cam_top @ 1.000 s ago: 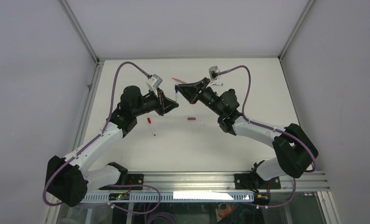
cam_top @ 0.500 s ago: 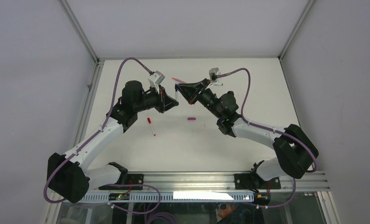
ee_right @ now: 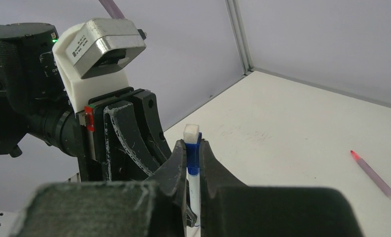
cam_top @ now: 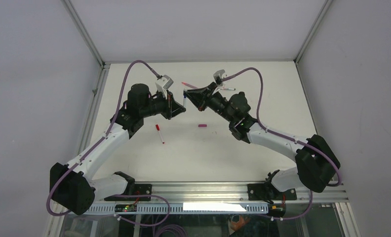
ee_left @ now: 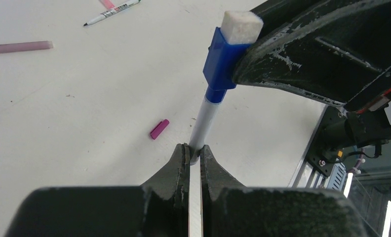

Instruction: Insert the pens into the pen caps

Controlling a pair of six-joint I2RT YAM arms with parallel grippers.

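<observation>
White table (cam_top: pixel 282 98), two arms meeting above its far middle. Left end effector (ee_left: pixel 194 151) pinches a white pen (ee_left: pixel 203 121); right end effector (ee_right: pixel 191 148) pinches the blue cap (ee_left: pixel 219 66) at the pen's tip. Magenta cap (ee_left: pixel 159 129) lies loose mid-table.

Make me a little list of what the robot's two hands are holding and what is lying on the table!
left hand: shut on the white pen
right hand: shut on the blue cap
pen and cap: joined, the pen's end looks pushed into the cap, both held up off the table
lying loose: magenta cap, pink pen, black-tipped pen, red-ended pen
</observation>
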